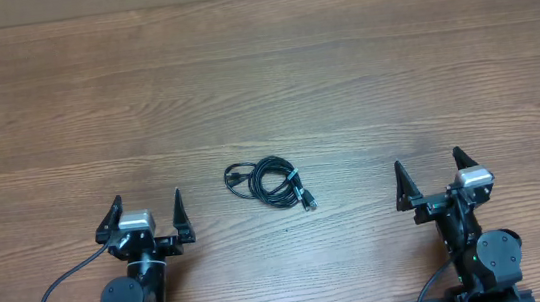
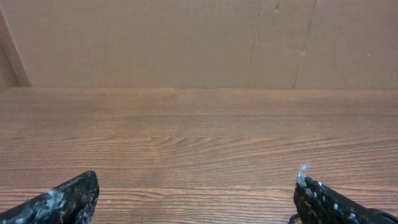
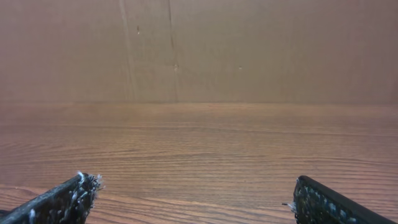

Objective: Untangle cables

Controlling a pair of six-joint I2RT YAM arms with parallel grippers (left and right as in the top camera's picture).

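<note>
The left pincer (image 1: 146, 206) stands released and empty, the coiled cables (image 1: 269, 184) lying on the surface (image 1: 262, 71) to its right, well apart. The right pincer (image 1: 428, 162), equally released, has them to its left; each should take a separate strand, then part gently.

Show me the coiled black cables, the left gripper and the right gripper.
coiled black cables (image 1: 291, 181), overhead view, right side of the coil.
left gripper (image 1: 146, 196), overhead view, midway between fingertips.
right gripper (image 1: 428, 158), overhead view, midway between fingertips.
</note>
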